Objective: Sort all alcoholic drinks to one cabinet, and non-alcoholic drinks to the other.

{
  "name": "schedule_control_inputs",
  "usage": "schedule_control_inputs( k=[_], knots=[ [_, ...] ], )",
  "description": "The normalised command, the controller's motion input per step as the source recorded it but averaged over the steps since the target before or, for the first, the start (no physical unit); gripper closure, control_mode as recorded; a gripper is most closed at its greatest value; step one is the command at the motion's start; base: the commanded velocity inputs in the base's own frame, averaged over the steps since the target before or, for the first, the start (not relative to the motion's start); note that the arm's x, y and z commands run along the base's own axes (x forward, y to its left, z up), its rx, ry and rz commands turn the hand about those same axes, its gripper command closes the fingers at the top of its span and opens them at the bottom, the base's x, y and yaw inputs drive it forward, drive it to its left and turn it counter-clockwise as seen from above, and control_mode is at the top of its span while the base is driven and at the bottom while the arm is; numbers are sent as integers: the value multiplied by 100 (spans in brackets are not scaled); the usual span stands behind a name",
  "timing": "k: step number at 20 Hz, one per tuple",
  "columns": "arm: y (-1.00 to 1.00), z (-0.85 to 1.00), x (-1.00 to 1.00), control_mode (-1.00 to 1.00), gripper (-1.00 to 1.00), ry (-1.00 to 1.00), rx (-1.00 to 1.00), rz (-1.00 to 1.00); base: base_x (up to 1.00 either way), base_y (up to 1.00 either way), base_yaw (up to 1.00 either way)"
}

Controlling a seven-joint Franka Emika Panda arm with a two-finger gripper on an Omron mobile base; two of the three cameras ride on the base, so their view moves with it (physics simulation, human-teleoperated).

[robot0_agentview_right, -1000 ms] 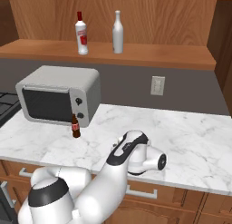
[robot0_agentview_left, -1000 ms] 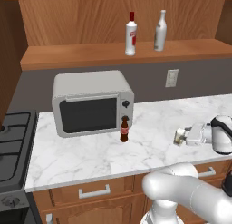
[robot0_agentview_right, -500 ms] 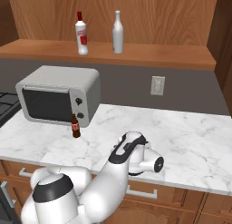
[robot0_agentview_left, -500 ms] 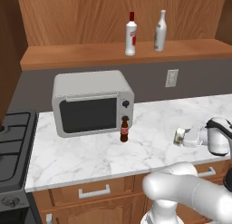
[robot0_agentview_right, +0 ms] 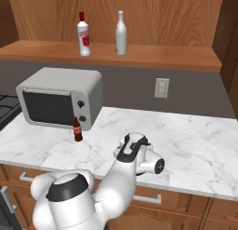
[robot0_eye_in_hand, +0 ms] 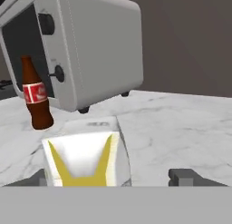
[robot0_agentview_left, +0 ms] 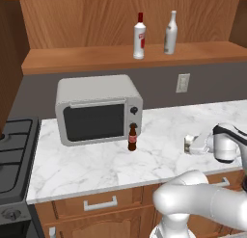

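Note:
A short carton (robot0_eye_in_hand: 86,157), white with a yellow pattern, stands on the marble counter (robot0_agentview_left: 87,167) between the fingertips of my gripper (robot0_eye_in_hand: 111,177). The jaws are open around it, with a clear gap on the right side. From the left base view the gripper (robot0_agentview_left: 192,145) reaches leftwards low over the counter. A small dark cola bottle (robot0_agentview_left: 132,138) (robot0_eye_in_hand: 35,94) stands in front of the microwave's right corner. On the wooden shelf (robot0_agentview_left: 87,61) stand a white bottle with a red cap (robot0_agentview_left: 139,35) and a plain pale bottle (robot0_agentview_left: 170,33).
A grey microwave (robot0_agentview_left: 96,109) sits at the back of the counter, left of the gripper. A black stove (robot0_agentview_left: 9,157) borders the counter's left end. A wall outlet (robot0_agentview_left: 182,83) is on the grey backsplash. Drawers with handles (robot0_agentview_left: 100,203) run below the counter.
The hand has edged a little leftwards toward the carton. The bottles, the cola bottle and the microwave stay where they were.

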Motion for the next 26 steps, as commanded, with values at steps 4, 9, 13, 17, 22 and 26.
schedule_control_inputs(
  k=[4, 9, 13, 17, 22, 26],
  knots=[
    [-5, 0, 0, -100, 100, 0, 0, -2, 0, 0, 0],
    [-6, 56, -16, -100, 100, -1, 0, -1, 0, 0, 0],
    [1, 100, -45, -100, 100, -4, 0, -1, 0, 0, 0],
    [10, 100, -63, -100, 100, -5, 0, -5, 0, 0, 0],
    [34, 100, -59, -100, 100, -3, 0, -6, 0, 0, 0],
    [57, 100, -45, -100, 100, -1, 0, -5, 0, 0, 0]
  ],
)
